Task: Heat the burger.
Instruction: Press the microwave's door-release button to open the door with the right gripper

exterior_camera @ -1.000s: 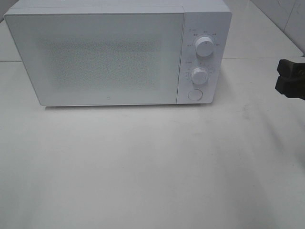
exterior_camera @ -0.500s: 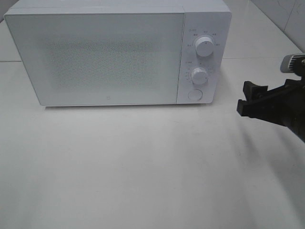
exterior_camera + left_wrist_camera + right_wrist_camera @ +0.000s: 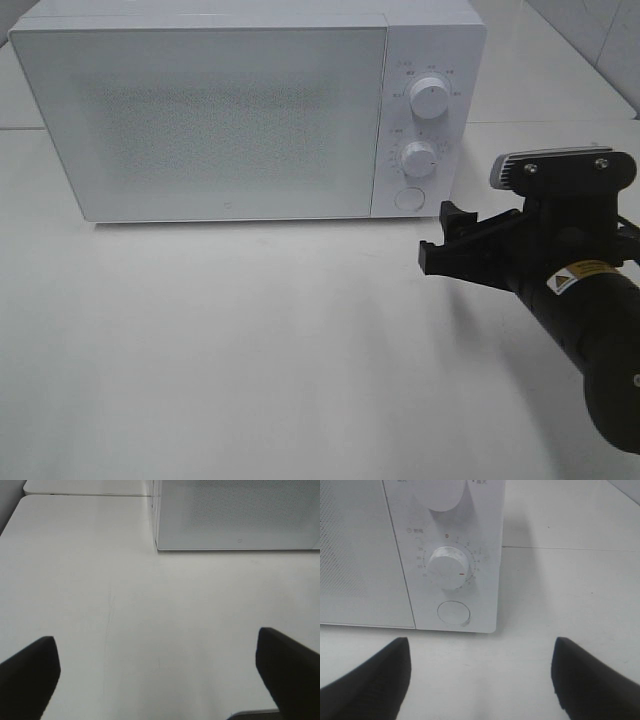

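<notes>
Since the earlier frames, the right gripper (image 3: 445, 242) has advanced from the right edge of the high view toward the control panel (image 3: 425, 120) of the microwave (image 3: 230, 25). The microwave itself has not shifted.

1. Burger. We see no burger in any current view, neither on the table (image 3: 250, 360) nor in either gripper. The door (image 3: 200, 120) is closed and its perforated screen is opaque, so we cannot tell whether the burger is inside.

2. Right gripper. Its fingers are spread and nothing sits between them. It hovers above the table, near the panel but not touching it. In the right wrist view the lower knob (image 3: 449, 568) and the round button (image 3: 453, 613) lie between the two fingers. We judge that the gripper is lined up this way to work one of these two controls. Which one we cannot say.

3. Left gripper (image 3: 156, 655). Its fingers are spread wide and hold nothing. It stands well apart from the microwave, over bare table, and we judge that it is parked out of the right arm's way.

4. Limits of view.
- The left arm does not appear in the high view.
- The upper knob (image 3: 429, 98) is cut off in the right wrist view.
- The print around both dials is too small to read, so the present settings are unknown.
- The purpose of the round button is not marked legibly.
- Only the tips of the left gripper's fingers show in its wrist view.
</notes>
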Robot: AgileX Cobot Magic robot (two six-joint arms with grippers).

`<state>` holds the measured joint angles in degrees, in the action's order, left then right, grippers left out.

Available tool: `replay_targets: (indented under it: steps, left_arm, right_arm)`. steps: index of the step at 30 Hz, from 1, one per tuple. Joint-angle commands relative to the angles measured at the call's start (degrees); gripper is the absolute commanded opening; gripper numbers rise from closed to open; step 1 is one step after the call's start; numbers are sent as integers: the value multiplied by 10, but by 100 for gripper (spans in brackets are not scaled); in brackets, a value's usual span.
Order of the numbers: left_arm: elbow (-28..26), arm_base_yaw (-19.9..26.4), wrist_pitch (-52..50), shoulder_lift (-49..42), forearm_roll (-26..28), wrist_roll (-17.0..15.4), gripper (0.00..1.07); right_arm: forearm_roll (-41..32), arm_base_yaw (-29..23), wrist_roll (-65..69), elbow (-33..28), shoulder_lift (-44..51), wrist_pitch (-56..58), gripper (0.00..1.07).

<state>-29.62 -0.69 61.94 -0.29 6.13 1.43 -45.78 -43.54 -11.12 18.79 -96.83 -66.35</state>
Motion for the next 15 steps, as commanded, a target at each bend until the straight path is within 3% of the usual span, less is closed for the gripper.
replay_targets:
  steps: [1, 15]
  left_arm:
    - [1, 1, -6, -7, 1, -1, 100]
    - [1, 1, -6, -3, 1, -1, 100]
  right_arm:
    - [-19, -26, -17, 28, -22, -10, 75]
    - [-64, -60, -20, 75, -59, 2, 75]
